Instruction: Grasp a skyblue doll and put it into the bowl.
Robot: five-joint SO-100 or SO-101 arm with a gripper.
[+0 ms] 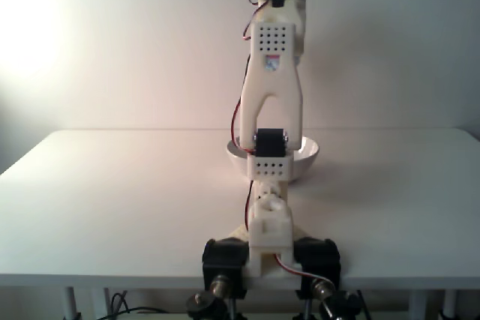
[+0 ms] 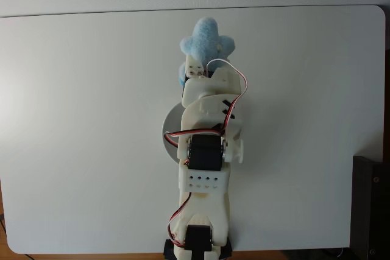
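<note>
A fluffy skyblue doll (image 2: 206,39) shows in the fixed view from above, beyond the arm's tip and toward the table's far edge. My gripper (image 2: 195,66) is shut on its near side, and blue fuzz bulges out to the left of the fingers. The white bowl (image 2: 168,133) lies under the arm's middle, with just its left rim showing. In the fixed view from behind the base, the bowl (image 1: 307,157) sits on the table behind the raised white arm (image 1: 271,88), which hides the doll and the gripper.
The white table (image 2: 79,120) ends at a wall at the back. Black clamps (image 1: 225,260) hold the arm's base at the near edge. A dark box (image 2: 372,205) stands off the table's right side.
</note>
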